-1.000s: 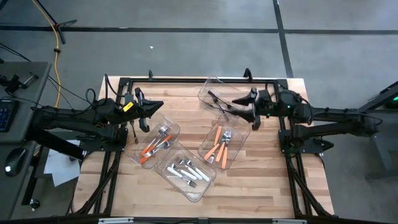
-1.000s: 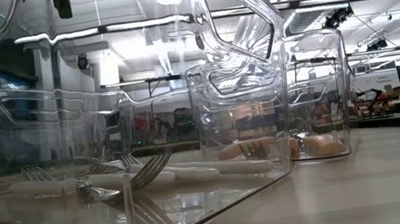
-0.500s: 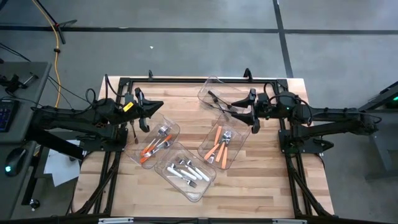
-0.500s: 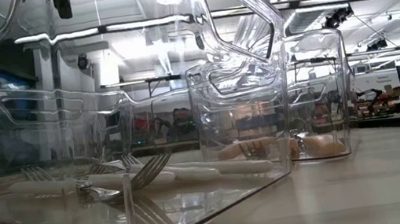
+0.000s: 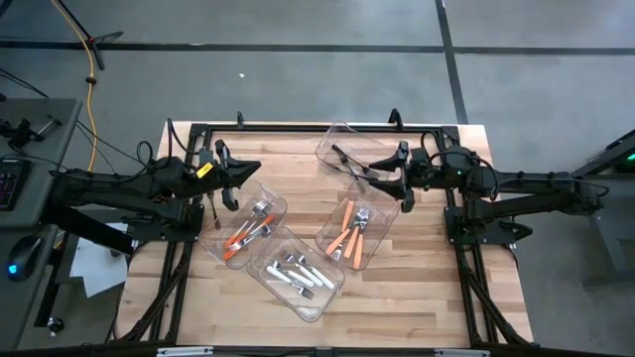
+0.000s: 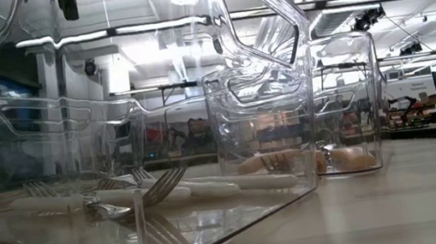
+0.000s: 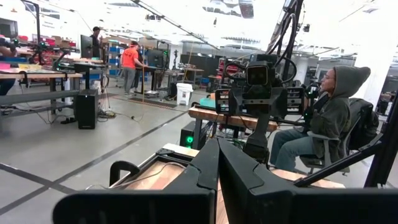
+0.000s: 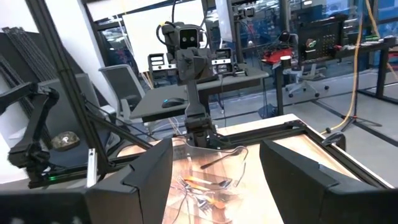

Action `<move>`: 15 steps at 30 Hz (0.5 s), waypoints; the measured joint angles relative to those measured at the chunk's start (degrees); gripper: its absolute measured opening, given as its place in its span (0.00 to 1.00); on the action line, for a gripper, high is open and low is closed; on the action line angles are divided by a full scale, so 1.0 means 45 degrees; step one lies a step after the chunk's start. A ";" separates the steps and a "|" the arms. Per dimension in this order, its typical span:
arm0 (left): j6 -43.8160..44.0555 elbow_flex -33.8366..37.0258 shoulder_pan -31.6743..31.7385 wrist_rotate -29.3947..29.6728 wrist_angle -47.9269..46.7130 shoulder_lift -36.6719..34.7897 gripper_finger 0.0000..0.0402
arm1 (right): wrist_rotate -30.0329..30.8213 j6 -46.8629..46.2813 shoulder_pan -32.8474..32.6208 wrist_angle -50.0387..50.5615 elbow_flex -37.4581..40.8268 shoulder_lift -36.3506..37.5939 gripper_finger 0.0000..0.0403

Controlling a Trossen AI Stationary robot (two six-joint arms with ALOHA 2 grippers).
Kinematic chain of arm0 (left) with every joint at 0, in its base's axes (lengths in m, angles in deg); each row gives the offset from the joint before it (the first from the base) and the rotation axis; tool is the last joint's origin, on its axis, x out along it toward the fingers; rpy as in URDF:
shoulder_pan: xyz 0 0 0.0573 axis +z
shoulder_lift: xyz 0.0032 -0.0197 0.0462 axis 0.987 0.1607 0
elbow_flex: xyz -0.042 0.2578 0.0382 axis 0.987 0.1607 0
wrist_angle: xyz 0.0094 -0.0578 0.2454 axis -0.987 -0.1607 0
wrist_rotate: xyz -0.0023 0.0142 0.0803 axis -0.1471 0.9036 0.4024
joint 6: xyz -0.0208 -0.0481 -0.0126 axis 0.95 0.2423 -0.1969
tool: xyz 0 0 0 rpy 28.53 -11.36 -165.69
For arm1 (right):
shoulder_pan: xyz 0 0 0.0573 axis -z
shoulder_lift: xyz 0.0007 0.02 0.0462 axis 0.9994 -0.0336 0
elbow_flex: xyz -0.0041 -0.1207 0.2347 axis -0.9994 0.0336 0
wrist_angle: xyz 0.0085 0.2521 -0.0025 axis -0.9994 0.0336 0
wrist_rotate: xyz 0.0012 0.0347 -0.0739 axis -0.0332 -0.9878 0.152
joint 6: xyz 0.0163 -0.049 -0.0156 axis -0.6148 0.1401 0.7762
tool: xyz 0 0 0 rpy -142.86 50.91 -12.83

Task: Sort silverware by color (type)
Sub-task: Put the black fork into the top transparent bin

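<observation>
A light wooden worktop (image 5: 417, 288) set in a black frame (image 5: 298, 128) stands on a grey floor (image 5: 298, 40) crossed by dark lines, carrying four clear plastic bins: one (image 5: 341, 149) at the far edge, one (image 5: 359, 230) right of centre, one (image 5: 244, 226) at left and one (image 5: 298, 275) nearest the front. A yellow cable (image 5: 91, 74) trails over the floor at left, beside a desk with a computer mouse (image 5: 20, 260). Beyond the worktop, a person in a grey hooded top (image 7: 329, 118) sits on a chair, two people (image 7: 129, 59) stand by distant benches in the workshop, and an empty office chair (image 8: 121, 84) waits near a desk
</observation>
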 joint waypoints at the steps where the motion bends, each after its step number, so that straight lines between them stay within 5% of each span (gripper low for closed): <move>1: 0.0000 0.0000 0.0000 0.0000 0.0000 0.0000 0.00 | 0.0089 0.0017 0.0000 0.0007 0.0000 0.0000 0.56; 15: 0.0005 0.0000 -0.0003 0.0000 0.0002 0.0000 0.00 | 0.0573 0.0012 0.0005 0.0214 -0.0002 -0.0005 0.56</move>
